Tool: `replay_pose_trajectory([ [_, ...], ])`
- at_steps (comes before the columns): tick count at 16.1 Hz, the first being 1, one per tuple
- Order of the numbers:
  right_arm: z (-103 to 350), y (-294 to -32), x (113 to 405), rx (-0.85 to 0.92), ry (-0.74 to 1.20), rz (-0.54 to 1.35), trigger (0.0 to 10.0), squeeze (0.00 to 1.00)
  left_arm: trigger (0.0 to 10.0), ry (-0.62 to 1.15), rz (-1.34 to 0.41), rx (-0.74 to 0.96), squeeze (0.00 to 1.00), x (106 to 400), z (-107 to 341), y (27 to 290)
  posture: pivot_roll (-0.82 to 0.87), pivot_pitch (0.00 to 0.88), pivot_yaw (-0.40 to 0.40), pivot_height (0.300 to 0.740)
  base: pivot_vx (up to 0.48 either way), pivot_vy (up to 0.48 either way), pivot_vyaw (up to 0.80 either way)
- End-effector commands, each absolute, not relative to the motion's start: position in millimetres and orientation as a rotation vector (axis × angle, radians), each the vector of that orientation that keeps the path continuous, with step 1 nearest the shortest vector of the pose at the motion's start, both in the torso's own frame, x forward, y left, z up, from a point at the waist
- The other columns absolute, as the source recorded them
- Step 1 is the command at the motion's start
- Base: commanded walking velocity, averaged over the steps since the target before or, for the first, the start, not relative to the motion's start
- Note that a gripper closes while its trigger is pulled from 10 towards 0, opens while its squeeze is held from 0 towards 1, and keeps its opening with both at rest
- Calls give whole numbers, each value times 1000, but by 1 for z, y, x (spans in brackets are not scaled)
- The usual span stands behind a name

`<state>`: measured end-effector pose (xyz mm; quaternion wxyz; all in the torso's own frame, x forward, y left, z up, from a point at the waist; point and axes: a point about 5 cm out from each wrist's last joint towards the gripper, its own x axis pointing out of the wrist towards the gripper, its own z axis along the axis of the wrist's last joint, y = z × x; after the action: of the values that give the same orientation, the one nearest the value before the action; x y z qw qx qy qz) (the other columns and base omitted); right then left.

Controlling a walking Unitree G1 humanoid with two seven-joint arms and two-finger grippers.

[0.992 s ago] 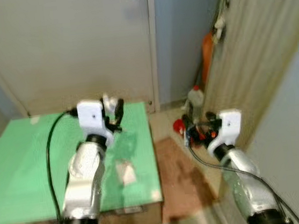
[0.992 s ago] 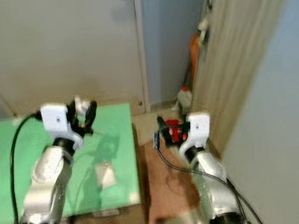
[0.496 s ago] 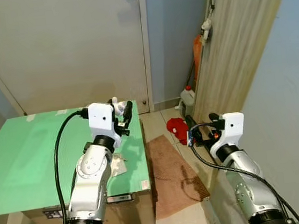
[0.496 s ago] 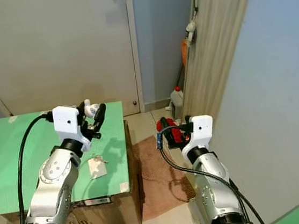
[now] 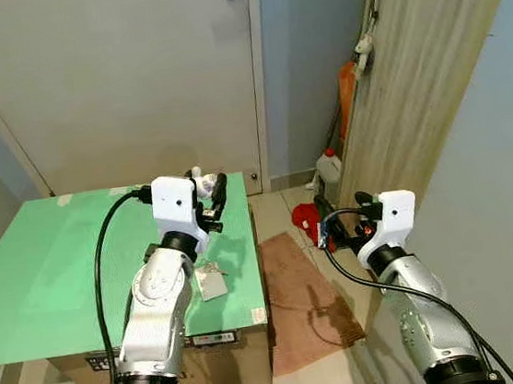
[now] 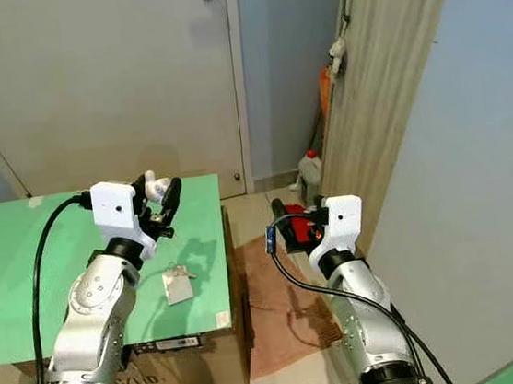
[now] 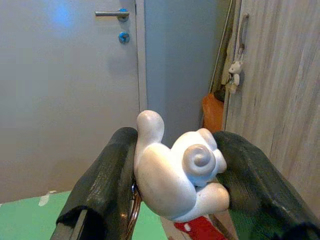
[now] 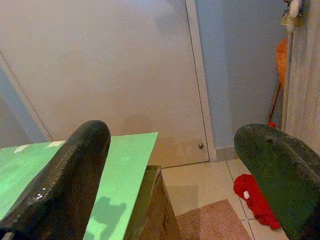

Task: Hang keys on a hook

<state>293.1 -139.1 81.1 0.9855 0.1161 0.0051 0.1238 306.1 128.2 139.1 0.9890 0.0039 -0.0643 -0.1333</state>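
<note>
On the left, we are looking across the green tabletop (image 5: 43, 272), which sits on a cardboard box by the grey door (image 5: 132, 76). Our left gripper (image 7: 172, 185) is raised above the tabletop's right edge, its 2 fingers (image 7: 107, 170) clenched on the keys (image 7: 175, 177), a bunch led by a white snail-shaped charm with a metal ring just showing beneath it. A small pale tag (image 5: 212, 282) is lying on the tabletop below that gripper, near the edge.

We judge that we are carrying the keys, with the hanging not yet begun.

Further right, our right gripper (image 8: 180, 165) is hovering over the brown mat (image 5: 301, 298) on the floor, its fingers (image 8: 70, 175) spread wide and grasping nothing. Beyond it stands the wood-grain cabinet (image 5: 429, 80), with a small white charm (image 7: 234, 70) dangling beneath its long handle (image 7: 243, 30). We cannot make out a hook; it may be there. Next, we are probably needing to approach and lift the ring over whatever hook is there.
</note>
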Motion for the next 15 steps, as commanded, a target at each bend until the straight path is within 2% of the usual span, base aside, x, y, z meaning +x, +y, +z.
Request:
replay_pose_trajectory([
  [1, 81, -141, 293, 238, 16, 246, 10000, 0, 0, -141, -266, -4, 0, 305, 143, 127, -64, 0, 14, 717, 0, 472, 0],
  [9, 78, -143, 292, 232, 29, 245, 10000, 0, 0, -139, -269, 4, 0, 305, 143, 126, -66, 0, 10, 717, 0, 475, 0],
  [15, 77, -141, 292, 239, 37, 245, 10000, 0, 0, -134, -259, 9, 0, 305, 143, 129, -65, 0, 23, 717, 0, 0, 0],
])
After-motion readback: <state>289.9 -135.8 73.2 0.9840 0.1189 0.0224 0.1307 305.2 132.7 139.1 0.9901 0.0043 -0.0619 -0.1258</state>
